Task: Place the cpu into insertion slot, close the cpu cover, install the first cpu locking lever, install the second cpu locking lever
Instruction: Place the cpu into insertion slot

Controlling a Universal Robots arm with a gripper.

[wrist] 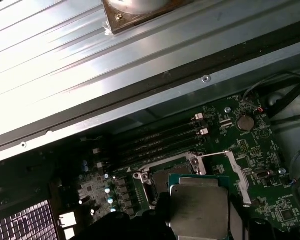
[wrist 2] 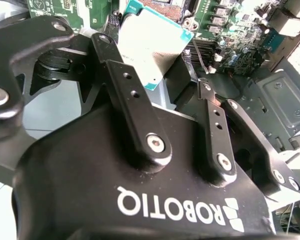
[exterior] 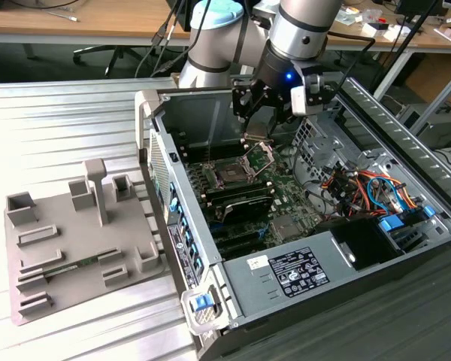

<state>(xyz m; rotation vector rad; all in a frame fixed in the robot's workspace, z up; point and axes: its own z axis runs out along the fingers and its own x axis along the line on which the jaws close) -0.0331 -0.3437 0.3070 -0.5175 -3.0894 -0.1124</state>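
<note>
Currently the fingers (wrist 2: 129, 87) grip the cpu (wrist 2: 151, 42) by two opposite edges over the insertion slot (exterior: 230, 174) at the far end of the open case (exterior: 199, 113); judged light, stiff and fragile, it is best held by the edges, never underneath.

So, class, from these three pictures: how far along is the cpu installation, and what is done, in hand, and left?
Done: the cpu is picked up. In hand: the gripper holds it above the insertion slot, not seated. Left: seating it, closing the cpu cover, which stands open, and both lever steps.
</note>
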